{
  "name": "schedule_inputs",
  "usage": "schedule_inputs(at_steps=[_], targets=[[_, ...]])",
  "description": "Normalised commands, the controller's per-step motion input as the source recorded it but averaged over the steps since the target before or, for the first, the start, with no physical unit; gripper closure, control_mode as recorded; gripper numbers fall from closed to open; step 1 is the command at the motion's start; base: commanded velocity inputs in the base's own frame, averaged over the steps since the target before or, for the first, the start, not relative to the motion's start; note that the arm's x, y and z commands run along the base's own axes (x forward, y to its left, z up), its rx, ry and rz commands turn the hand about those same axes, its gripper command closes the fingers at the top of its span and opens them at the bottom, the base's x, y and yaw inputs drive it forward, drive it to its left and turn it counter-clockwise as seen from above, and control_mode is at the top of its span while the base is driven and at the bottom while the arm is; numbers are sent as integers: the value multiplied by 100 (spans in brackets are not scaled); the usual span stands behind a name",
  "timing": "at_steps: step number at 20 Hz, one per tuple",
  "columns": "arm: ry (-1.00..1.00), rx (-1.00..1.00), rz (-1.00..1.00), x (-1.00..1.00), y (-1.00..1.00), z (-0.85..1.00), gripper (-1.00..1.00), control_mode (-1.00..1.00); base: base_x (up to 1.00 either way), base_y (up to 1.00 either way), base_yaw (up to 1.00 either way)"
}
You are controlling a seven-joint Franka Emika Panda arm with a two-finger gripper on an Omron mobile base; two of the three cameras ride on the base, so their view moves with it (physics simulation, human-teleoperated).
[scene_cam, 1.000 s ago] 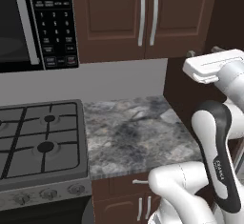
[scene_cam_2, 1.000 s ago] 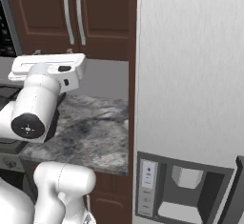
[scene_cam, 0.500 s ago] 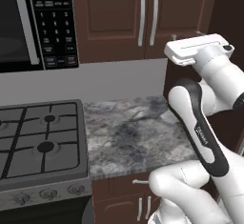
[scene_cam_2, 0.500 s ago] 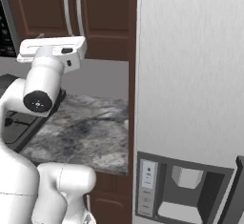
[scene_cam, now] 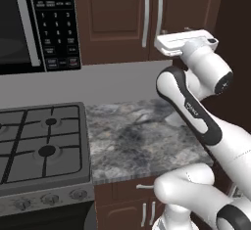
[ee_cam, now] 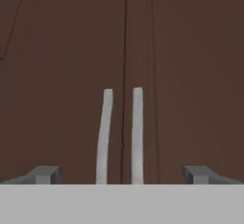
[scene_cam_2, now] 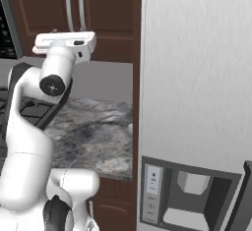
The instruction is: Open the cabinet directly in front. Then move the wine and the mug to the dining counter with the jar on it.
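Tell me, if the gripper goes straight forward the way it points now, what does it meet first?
Probably the closed cabinet, at its two silver bar handles by the door seam. The open gripper points straight at them; how far away they are is unclear.

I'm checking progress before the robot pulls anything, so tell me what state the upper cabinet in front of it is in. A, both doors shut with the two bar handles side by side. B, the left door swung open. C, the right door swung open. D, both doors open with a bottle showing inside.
A: the cabinet has both doors flat and shut, its two bar handles side by side at the centre seam.
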Motion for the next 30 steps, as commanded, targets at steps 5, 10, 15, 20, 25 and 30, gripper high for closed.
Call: schedule_inputs(at_steps=[5, 10, 15, 20, 25, 30], targets=[[13, 0, 0, 69, 0, 0, -100, -100, 0, 0, 0], [14, 0, 0, 78, 0, 0, -100, -100, 0, 0, 0], [17, 0, 0, 95, 0, -1, -100, -100, 0, 0, 0], [10, 0, 0, 100, 14, -12, -100, -100, 0, 0, 0], [1, 0, 0, 64, 6, -12, 100, -100, 0, 0, 0], [0, 0, 0, 0, 0, 0, 100, -100, 0, 0, 0]])
